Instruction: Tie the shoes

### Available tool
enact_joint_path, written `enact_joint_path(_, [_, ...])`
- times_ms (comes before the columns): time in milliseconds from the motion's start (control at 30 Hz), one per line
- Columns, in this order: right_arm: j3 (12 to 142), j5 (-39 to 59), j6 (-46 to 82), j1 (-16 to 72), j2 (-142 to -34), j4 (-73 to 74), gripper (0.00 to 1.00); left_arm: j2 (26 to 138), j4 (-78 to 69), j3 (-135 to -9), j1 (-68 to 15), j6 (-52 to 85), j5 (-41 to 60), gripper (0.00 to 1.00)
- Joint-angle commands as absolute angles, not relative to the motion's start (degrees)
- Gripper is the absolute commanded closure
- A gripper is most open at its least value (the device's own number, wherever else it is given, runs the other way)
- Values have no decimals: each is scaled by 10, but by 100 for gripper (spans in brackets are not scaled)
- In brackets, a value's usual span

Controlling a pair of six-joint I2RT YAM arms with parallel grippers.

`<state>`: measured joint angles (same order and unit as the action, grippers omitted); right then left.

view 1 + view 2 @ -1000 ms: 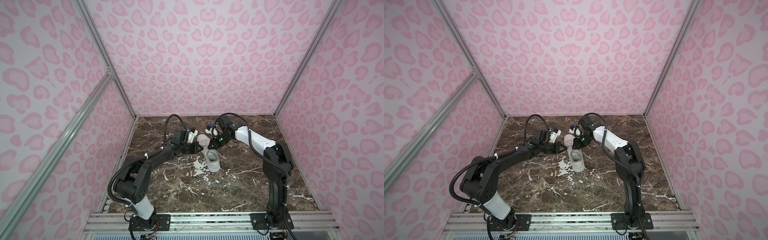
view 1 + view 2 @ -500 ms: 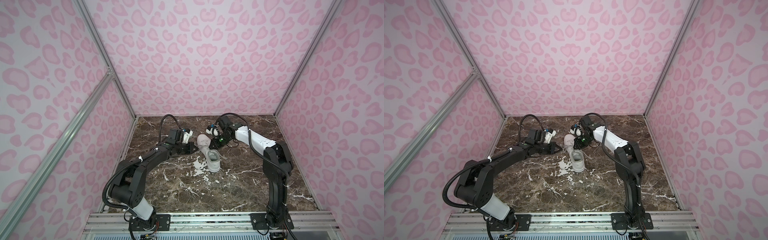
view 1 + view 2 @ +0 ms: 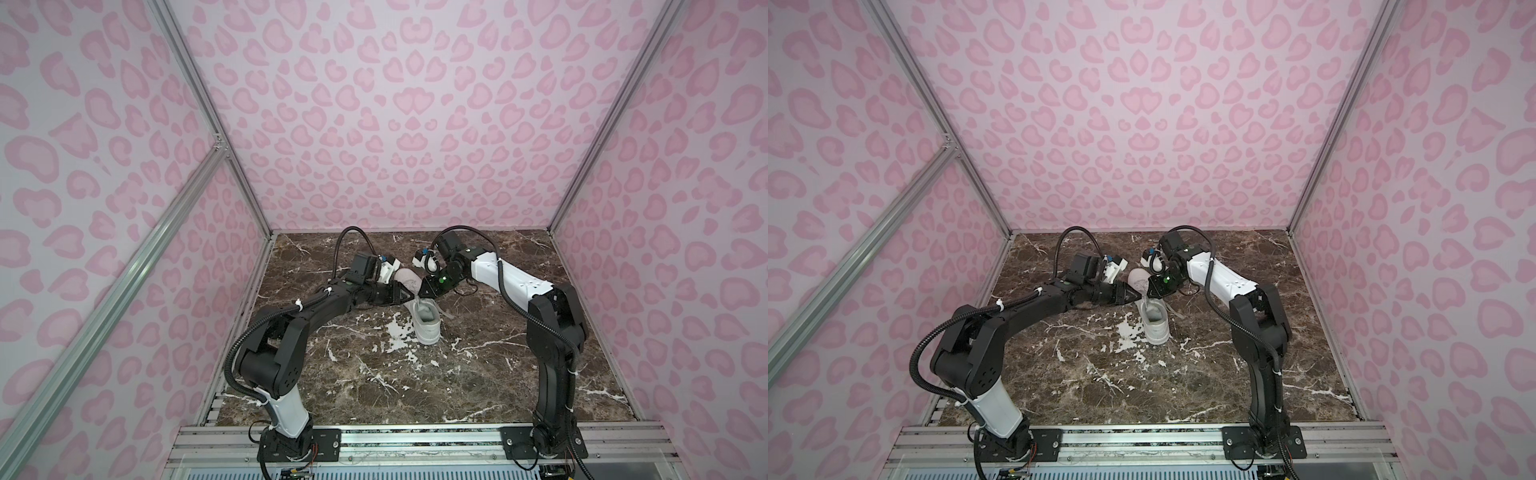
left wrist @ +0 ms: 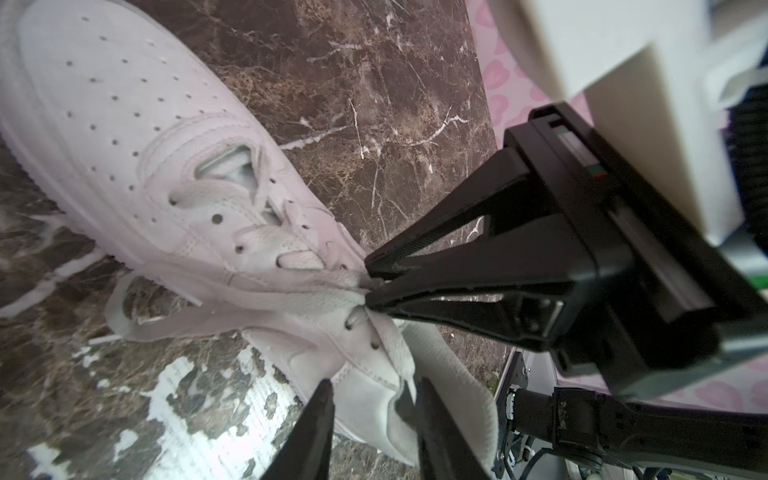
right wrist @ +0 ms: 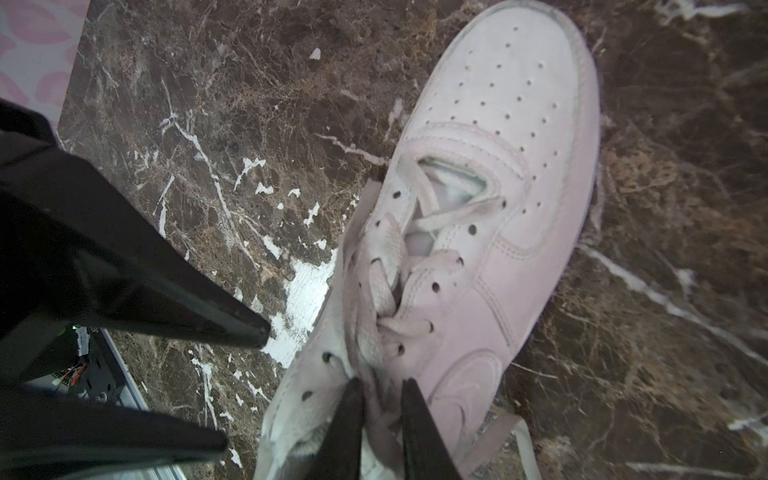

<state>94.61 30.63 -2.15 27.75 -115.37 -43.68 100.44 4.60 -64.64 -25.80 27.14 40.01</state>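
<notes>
The white shoe (image 3: 428, 326) (image 3: 1158, 328) lies on the marble table, toe toward the back wall. In the right wrist view my right gripper (image 5: 382, 380) is shut on a strand of the white laces (image 5: 382, 266) over the upper eyelets. The left wrist view shows its tips pinching the laces (image 4: 291, 295) at the tongue. My left gripper (image 4: 374, 382) is open, its fingers straddling the shoe's (image 4: 124, 104) collar edge and a hanging lace. In both top views the left gripper (image 3: 412, 296) and right gripper (image 3: 423, 293) nearly meet above the shoe's opening.
The brown marble table (image 3: 415, 395) has a scuffed white patch (image 3: 397, 330) left of the shoe. Pink patterned walls enclose the back and both sides. An aluminium rail (image 3: 415, 440) with both arm bases runs along the front. A loose lace end (image 3: 444, 313) lies right of the shoe.
My left gripper has moved right toward the shoe and gone from shut to open. The right gripper has kept its hold on the laces, and the shoe has barely shifted.
</notes>
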Motion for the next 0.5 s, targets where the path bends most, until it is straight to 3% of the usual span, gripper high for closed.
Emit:
enact_joint_path(0, [939,296,-18,277,-1152,-452,81,1008,23,-656,-262,280,398,61])
enact_joint_path(200, [919,307,-1,264,-1116,-440,74,1012,18,-660,-261,285,400,59])
enact_joint_path(467, [899,317,6,255,-1088,-434,73,1028,40,-680,-268,270,396,57])
